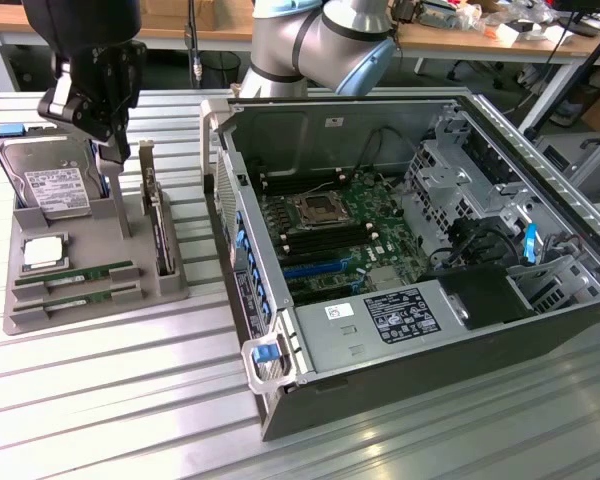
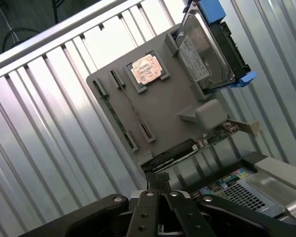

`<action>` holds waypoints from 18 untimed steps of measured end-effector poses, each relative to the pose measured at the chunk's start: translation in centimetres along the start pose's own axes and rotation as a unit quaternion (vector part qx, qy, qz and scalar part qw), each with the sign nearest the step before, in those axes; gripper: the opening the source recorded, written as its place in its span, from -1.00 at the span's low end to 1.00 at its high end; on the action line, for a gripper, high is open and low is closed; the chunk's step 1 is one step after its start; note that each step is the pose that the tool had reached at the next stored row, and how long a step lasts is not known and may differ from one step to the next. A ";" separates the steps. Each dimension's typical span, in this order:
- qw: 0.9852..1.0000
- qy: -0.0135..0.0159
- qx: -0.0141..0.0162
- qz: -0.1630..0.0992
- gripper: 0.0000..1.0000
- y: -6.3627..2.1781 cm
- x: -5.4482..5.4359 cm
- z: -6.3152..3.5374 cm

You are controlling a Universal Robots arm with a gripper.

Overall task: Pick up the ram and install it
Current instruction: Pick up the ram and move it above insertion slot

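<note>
Two ram sticks (image 1: 75,271) beside processor (image 1: 43,252), hard drive (image 1: 55,185)

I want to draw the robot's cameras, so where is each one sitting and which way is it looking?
Exterior view: off the arm, up high, looking down at the tray on the exterior view's left and the open computer on the exterior view's right; the arm and gripper show.
Wrist view: on the wrist, looking down past the shut gripper at the tray.
Both share: the tray, hard drive, ram sticks, computer and gripper.
</note>
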State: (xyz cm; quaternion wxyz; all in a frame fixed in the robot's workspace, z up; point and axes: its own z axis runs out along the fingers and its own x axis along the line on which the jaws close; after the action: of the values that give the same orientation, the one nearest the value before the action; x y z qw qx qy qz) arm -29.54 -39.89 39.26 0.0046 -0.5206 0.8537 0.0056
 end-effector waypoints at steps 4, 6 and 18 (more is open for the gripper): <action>1.000 0.000 0.000 -0.011 -0.79 0.00 0.0 0.01; 1.000 0.000 0.000 -0.017 -0.79 0.00 0.0 0.00; 0.999 0.001 0.000 -0.049 -0.79 0.00 0.0 0.02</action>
State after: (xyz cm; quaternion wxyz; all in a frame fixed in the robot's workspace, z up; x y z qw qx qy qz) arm -29.54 -39.90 39.24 0.0041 -0.5617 0.8273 0.0055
